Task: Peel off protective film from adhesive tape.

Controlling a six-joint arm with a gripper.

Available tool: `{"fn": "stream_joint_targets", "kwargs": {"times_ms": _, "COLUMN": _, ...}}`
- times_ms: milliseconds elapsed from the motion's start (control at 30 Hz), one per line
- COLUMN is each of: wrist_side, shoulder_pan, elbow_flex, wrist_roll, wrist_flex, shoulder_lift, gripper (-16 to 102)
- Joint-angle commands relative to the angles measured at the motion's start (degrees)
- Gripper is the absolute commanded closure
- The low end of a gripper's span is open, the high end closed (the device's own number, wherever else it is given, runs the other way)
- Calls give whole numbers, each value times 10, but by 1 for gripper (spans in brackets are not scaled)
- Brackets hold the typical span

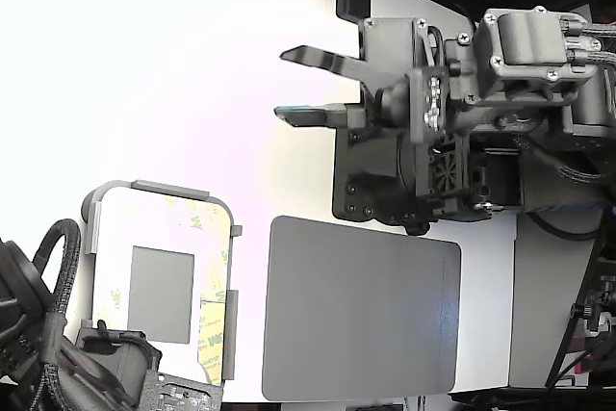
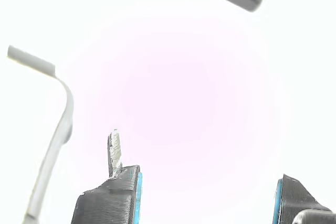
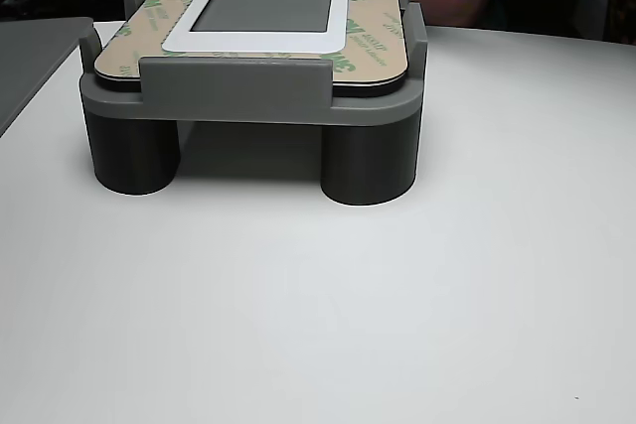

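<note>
In the exterior view the gripper point(image 1: 294, 84) hangs wide open and empty over the white table point(image 1: 144, 64), well apart from the protective film point(image 1: 214, 329) running lengthwise along the white panel point(image 1: 159, 228) in its grey fixture point(image 1: 91, 223), while the wrist view shows parted fingertips point(image 2: 113, 198) and the other view shows film strips point(image 3: 373, 22) edging the panel.

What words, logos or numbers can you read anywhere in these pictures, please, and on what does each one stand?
Only the logo "3M" can be read with certainty.
Green printed marks repeat along the protective film around the white panel in its grey holder; they are the "3M" logo with small lettering, the latter too blurred to quote.
Gripper, grey mat: no text visible.
</note>
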Motion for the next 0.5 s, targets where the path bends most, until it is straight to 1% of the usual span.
{"fn": "stream_joint_targets", "kwargs": {"times_ms": 0, "wrist_side": -12, "shoulder_pan": -36, "elbow_flex": 25, "wrist_roll": 209, "wrist_flex": -3, "shoulder_lift": 39, "gripper": -14}}
{"fn": "stream_joint_targets", "kwargs": {"times_ms": 133, "wrist_side": -16, "shoulder_pan": -67, "elbow_flex": 89, "wrist_roll": 223, "wrist_flex": 1, "shoulder_lift": 92, "gripper": -14}}
{"fn": "stream_joint_targets", "kwargs": {"times_ms": 200, "wrist_side": -14, "shoulder_pan": -76, "elbow_flex": 135, "wrist_roll": 222, "wrist_flex": -11, "shoulder_lift": 134, "gripper": -14}}
{"fn": "stream_joint_targets", "kwargs": {"times_ms": 300, "wrist_side": 8, "shoulder_pan": -83, "elbow_flex": 209, "wrist_roll": 237, "wrist_flex": -6, "shoulder_lift": 203, "gripper": -14}}
{"fn": "stream_joint_targets", "kwargs": {"times_ms": 367, "wrist_side": 2, "shoulder_pan": -83, "elbow_flex": 219, "wrist_roll": 229, "wrist_flex": 0, "shoulder_lift": 236, "gripper": -14}}
{"fn": "stream_joint_targets", "kwargs": {"times_ms": 467, "wrist_side": -28, "shoulder_pan": -82, "elbow_flex": 219, "wrist_roll": 208, "wrist_flex": 0, "shoulder_lift": 236, "gripper": -14}}
